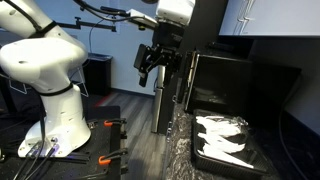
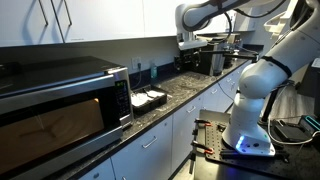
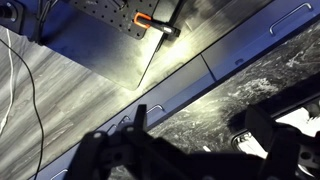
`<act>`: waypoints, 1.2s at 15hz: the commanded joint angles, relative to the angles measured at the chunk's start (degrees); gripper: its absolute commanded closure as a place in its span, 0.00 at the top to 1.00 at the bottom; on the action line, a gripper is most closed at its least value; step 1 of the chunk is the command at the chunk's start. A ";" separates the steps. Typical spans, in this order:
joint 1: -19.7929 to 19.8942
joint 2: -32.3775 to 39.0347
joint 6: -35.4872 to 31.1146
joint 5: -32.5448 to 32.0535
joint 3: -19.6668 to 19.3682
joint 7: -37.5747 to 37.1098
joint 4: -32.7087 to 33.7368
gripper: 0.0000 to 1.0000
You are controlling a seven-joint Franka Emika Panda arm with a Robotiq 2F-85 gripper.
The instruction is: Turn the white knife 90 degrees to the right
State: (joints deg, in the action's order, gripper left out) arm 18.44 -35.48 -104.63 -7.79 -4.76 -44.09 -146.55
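White plastic cutlery [image 1: 222, 140] lies in a pile in a dark tray on the speckled counter; I cannot pick out the white knife among the pieces. The pile also shows as a white patch in an exterior view [image 2: 148, 98] and at the right edge of the wrist view [image 3: 303, 116]. My gripper [image 1: 150, 68] hangs in the air well above and to the side of the counter edge, far from the cutlery. It also shows in an exterior view [image 2: 188, 42]. In the wrist view its dark fingers [image 3: 195, 160] are spread apart and hold nothing.
A microwave [image 2: 60, 105] stands on the counter [image 2: 185, 88]. A black appliance [image 1: 235, 80] sits behind the cutlery. Cabinet drawers with handles [image 3: 150, 108] run below the counter edge. The robot base [image 1: 55, 120] stands on a raised plate with clamps and cables.
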 commanded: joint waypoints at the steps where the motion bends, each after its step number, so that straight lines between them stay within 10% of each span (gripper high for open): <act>1: 3.32 2.51 -0.77 -3.16 -3.34 3.91 1.81 1.00; 18: 7.19 8.58 -8.04 -6.26 -6.03 2.48 1.15 1.00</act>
State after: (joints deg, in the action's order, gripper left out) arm 25.47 -29.37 -109.62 -14.01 -11.33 -40.14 -145.46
